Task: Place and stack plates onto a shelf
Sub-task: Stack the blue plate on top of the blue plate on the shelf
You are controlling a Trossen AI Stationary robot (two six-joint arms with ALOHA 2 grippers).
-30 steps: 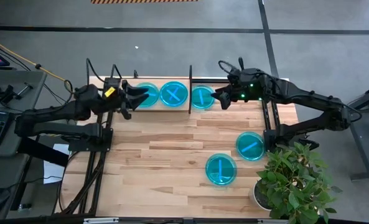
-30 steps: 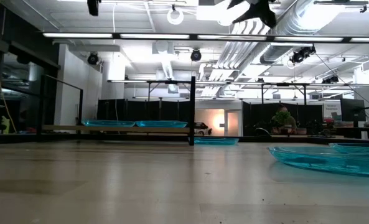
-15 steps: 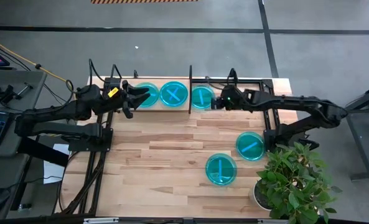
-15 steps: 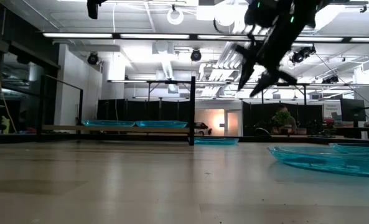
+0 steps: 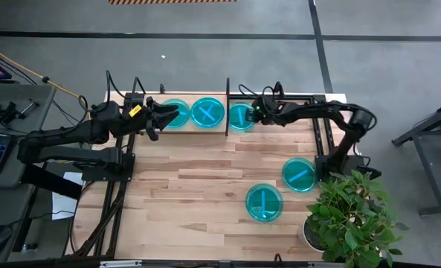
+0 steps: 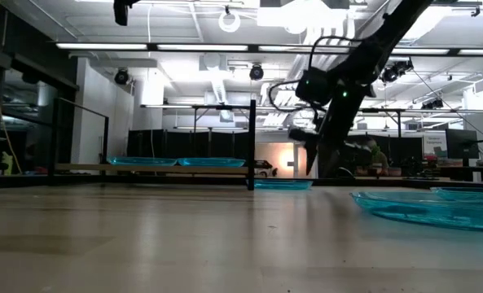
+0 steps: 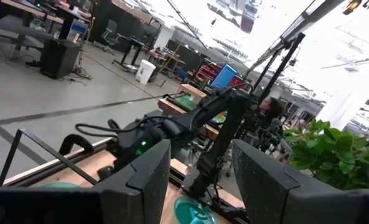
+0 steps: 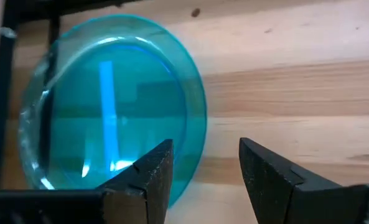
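Plates lay in a row along the far edge, and I took the scene from my left side across. My left gripper point(image 5: 166, 117) hung over the leftmost plate point(image 5: 177, 113) on the shelf point(image 5: 149, 101), fingers parted and holding nothing; I judged it was only waiting there, clear of the work. Beside that plate sat a second point(image 5: 207, 112), whose crossed stripes suggested one plate stacked on another. Then came the black divider point(image 5: 227, 106), which stood at the shelf's right end. Just past it lay a third plate point(image 8: 112, 143), partly over the frame rod. My right gripper point(image 8: 201, 171) was low beside its near rim, fingers point(image 8: 148, 174) spread and gripping nothing, one over the rim and the other over bare wood. That straddle made sense to me as the set-up for pinching the rim. Two more plates point(image 5: 300, 174) point(image 5: 264, 202) waited on the tabletop near the plant point(image 5: 350, 216), well apart from the shelf, not yet placed.
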